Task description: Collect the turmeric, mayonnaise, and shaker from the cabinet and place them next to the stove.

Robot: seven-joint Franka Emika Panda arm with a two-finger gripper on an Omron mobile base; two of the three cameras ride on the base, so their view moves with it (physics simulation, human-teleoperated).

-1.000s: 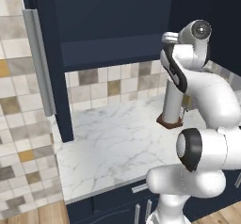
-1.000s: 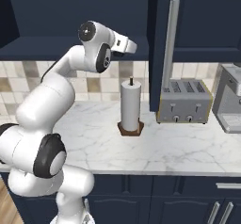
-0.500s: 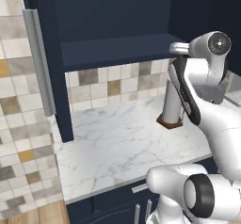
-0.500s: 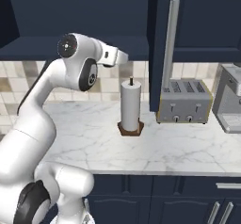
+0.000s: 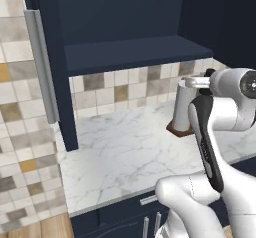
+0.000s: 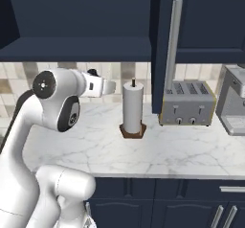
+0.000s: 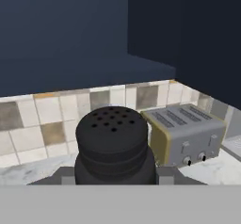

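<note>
The shaker [image 7: 113,145] sits right at the pincer, filling the lower middle of the hand view: an all-black body with a slightly narrower round cap whose flat top is dotted with small holes. Its lower body drops behind the bottom edge, and the finger tips show on both sides of it, but I cannot tell from the pictures whether the pincer is clamped on it or merely close around it.

In the right base view the pincer [image 6: 109,86] is at the end of the white wrist, held level above the marble counter [image 6: 191,150] and pointing toward the paper towel roll [image 6: 133,108], which stands upright on a brown base just ahead of it. In the left base view the wrist end [image 5: 192,83] overlaps the top of that same roll [image 5: 181,109].

Above and behind the pincer is the cabinet [image 5: 125,52], dark navy, with its 1 shelf bare where it can be seen. Its open door hangs beyond the roll, edge on, with the long silver bar handle [image 6: 173,45] running down it.

Past the roll, farther from the pincer, a toaster [image 7: 186,133] with 4 slots rests on the counter against the tiled backsplash [image 7: 42,119]. Beyond the toaster stands a grey coffee machine [image 6: 233,105].
</note>
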